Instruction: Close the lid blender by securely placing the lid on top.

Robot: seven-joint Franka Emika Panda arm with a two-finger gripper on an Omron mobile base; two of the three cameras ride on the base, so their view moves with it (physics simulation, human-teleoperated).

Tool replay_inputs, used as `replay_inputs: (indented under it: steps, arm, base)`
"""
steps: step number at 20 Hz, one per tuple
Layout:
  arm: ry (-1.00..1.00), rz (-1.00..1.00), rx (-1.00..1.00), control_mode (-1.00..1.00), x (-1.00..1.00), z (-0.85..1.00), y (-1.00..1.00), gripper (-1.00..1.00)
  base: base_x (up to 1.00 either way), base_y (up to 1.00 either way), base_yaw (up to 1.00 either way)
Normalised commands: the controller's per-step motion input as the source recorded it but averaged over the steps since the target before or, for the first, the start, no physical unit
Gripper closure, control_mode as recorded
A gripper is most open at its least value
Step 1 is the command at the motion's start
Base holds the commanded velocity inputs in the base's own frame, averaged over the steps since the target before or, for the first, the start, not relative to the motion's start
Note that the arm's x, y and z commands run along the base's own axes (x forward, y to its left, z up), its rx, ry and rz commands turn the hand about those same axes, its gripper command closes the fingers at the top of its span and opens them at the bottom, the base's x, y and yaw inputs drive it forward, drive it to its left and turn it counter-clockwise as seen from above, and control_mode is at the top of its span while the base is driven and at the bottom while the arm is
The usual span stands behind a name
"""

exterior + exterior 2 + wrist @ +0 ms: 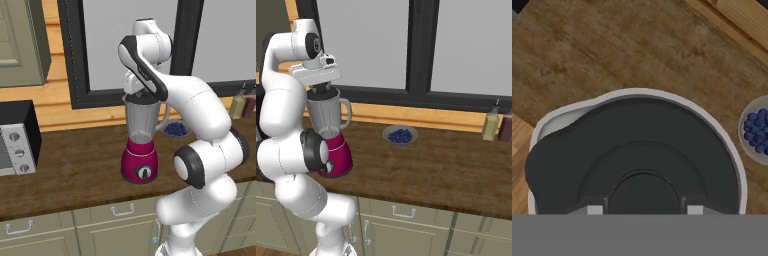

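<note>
where the blender (140, 145) stands on the wooden counter (75, 170), right of the microwave (17, 137), the gripper (137, 94) sits directly over the jar mouth, fingers spread wide on either side of the lid's knob. lid lies across the jar rim, covering most of the opening. bowl of blueberries (400, 135) rests to the right, apart from the blender.

Base views flank blender (140, 145); hand view seemingly overhead.
</note>
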Motion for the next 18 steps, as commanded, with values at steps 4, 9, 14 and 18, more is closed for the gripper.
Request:
replay_inputs:
  steps: [4,9,14,18]
  arm:
    - [0.01,0.0,0.0,-1.0,0.0,-0.23,0.0,1.0]
    - [0.0,0.0,0.0,-1.0,0.0,-0.11,0.0,-1.0]
    - [0.0,0.0,0.0,-1.0,0.0,-0.02,0.0,-1.0]
    - [-0.01,0.0,0.0,-1.0,0.0,0.0,0.0,-1.0]
  base:
    - [0.0,0.0,0.0]
    - [0.0,0.0,0.0]
    - [0.0,0.0,0.0]
    - [0.0,0.0,0.0]
